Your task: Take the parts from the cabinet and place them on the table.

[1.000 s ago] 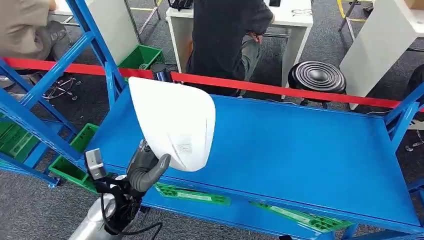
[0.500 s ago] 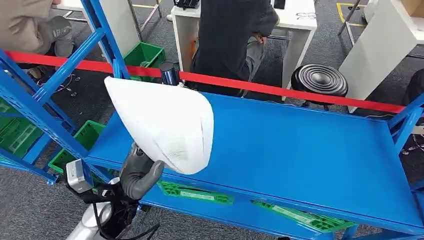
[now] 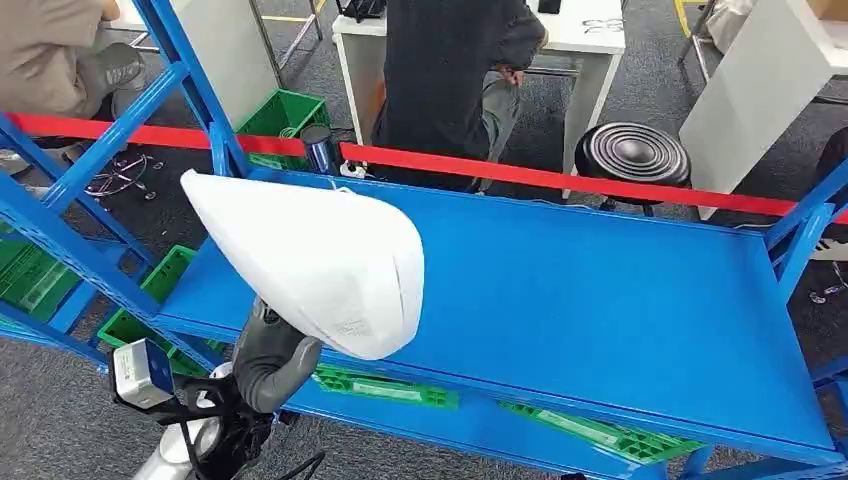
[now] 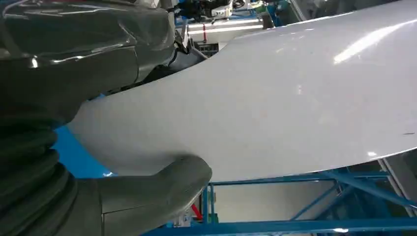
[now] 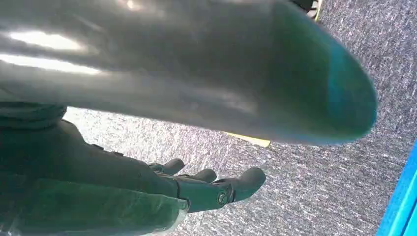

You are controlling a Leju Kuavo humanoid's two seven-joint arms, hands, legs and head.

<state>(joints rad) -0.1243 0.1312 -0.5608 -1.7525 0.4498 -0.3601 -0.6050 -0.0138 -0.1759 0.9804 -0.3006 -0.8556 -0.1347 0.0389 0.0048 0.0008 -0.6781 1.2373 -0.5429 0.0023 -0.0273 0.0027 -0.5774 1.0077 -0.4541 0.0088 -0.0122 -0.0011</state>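
Left hand (image 3: pixel 272 352) clamped on white part (image 3: pixel 315 255), raised above blue shelf (image 3: pixel 600 300); right hand (image 5: pixel 196 189) empty, fingers apart.

I see one large, smooth white curved panel part (image 3: pixel 315 260), shell-like with a rounded wide end and a tapering tip; it is held tilted above the near left corner of the blue metal shelf table (image 3: pixel 600 300); a faint grey marking sits near its lower edge.
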